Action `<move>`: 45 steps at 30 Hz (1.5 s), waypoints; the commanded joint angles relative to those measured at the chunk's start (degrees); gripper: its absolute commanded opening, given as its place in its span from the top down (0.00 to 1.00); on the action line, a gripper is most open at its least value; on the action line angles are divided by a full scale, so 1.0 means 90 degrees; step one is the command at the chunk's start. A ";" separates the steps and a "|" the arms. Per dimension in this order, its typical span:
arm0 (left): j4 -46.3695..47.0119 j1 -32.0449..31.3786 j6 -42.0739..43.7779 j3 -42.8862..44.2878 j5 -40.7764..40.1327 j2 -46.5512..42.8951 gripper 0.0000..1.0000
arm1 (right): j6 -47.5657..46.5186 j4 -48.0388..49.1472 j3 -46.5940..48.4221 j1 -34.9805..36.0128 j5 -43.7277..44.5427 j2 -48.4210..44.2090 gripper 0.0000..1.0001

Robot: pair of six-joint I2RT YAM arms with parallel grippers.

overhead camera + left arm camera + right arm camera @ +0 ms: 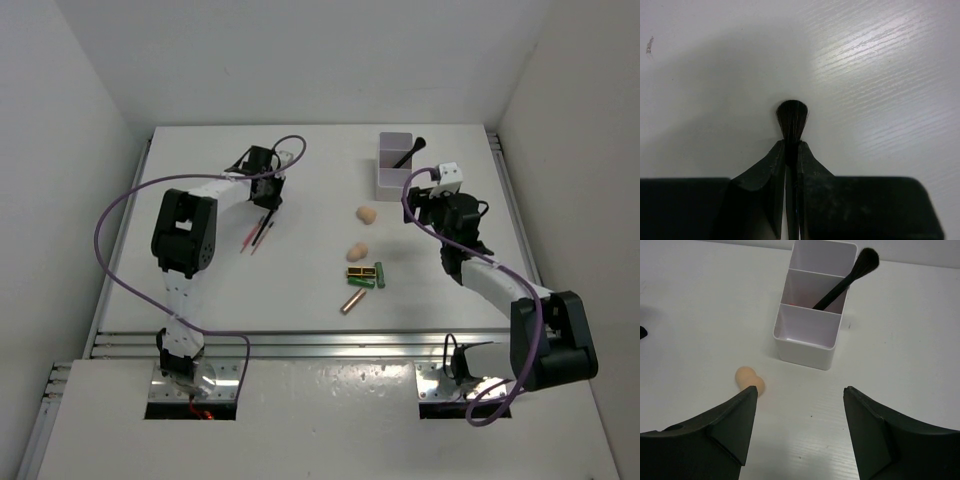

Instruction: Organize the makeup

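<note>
In the left wrist view my left gripper (791,146) is shut on a thin black brush (792,120), whose bristle head sticks out just beyond the fingertips over the white table. From above, that gripper (272,197) sits at the back left, with slim pink pencils (250,240) lying just in front of it. My right gripper (801,392) stands open and holds nothing. A peach sponge (750,379) lies beside its left finger. A second sponge (357,251), a gold-black tube (359,271), green tubes (381,272) and a copper tube (353,302) lie mid-table.
A white box (810,347) with compartments stands ahead of the right gripper, at the back right of the table (397,172). A black brush (845,282) leans in its middle compartment. Purple cables loop off both arms.
</note>
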 commanded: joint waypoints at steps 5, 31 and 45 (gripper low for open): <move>-0.0170 -0.0010 -0.0324 0.0400 0.0092 0.0038 1.00 | -0.0116 0.0084 -0.0070 -0.0020 0.0020 -0.0264 0.30; 0.6114 -0.1816 0.0615 0.1573 0.0864 -0.0353 1.00 | 0.1134 -0.0666 -0.1164 -0.1300 -0.0009 -0.1544 0.34; 0.9692 -0.2744 0.1122 0.4599 -0.0737 0.3493 1.00 | 0.0218 -0.3576 0.0044 -0.1690 -0.0702 -0.2218 0.33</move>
